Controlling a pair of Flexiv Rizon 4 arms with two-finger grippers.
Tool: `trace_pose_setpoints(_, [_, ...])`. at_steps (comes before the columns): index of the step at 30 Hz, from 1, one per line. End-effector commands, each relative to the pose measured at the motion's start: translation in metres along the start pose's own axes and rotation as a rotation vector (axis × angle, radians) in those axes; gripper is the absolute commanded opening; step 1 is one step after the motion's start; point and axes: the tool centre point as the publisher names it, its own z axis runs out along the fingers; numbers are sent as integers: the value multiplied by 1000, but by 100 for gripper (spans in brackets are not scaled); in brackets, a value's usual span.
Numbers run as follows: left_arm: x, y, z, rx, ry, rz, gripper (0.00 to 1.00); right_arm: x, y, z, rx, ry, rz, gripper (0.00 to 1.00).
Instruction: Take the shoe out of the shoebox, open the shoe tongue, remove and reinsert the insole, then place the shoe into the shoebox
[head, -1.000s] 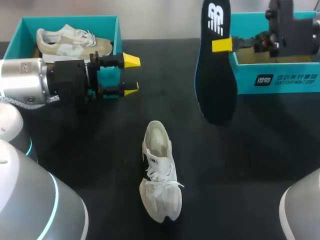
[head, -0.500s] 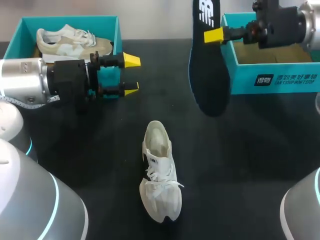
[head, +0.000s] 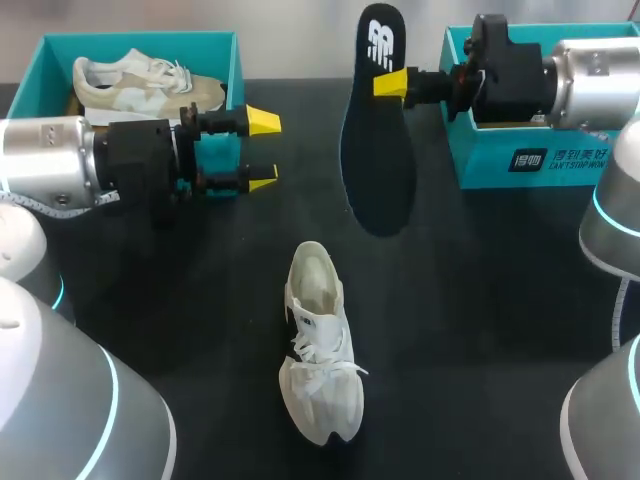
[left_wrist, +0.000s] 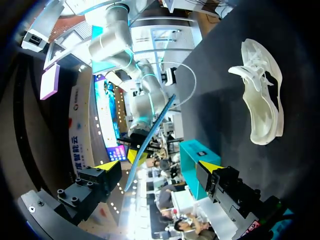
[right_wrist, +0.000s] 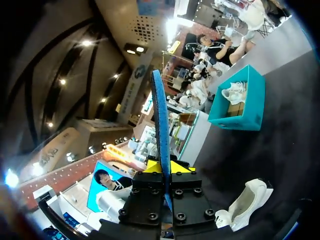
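A white shoe (head: 318, 345) (left_wrist: 260, 95) lies on the black table, toe toward the front edge, its opening toward the back. It also shows ahead of my left gripper and below my right gripper (right_wrist: 245, 202). My right gripper (head: 389, 83) is shut on a dark insole (head: 378, 140) and holds it upright above the table, behind the shoe. In the right wrist view the insole (right_wrist: 160, 125) stands edge-on between the yellow tips (right_wrist: 162, 166). My left gripper (head: 263, 150) hangs open and empty, left of the insole. Its own view shows the wide gap (left_wrist: 159, 167) and the insole (left_wrist: 147, 142) beyond.
A teal shoebox (head: 140, 40) at the back left holds a second, beige and white shoe (head: 150, 82). Another teal shoebox (head: 520, 160) stands at the back right, under my right arm. In the right wrist view the left box (right_wrist: 252, 105) lies far ahead.
My right arm has carried the insole leftward from over the right shoebox toward the table's middle. The left arm and the shoe have not moved.
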Motion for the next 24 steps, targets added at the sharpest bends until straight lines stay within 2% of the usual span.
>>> trace_pose_setpoints(1, [0,0,1,0,1,2,100,0,1,2,0,-3,2,0])
trace_pose_setpoints(6, [0,0,1,0,1,2,100,0,1,2,0,-3,2,0])
trace_pose_setpoints(14, [0,0,1,0,1,2,100,-23,3,16,-43,32,121,0])
trace_pose_setpoints(24, [12,12,9,32,-53,33,100,-36,10,31,-35,23,232,0])
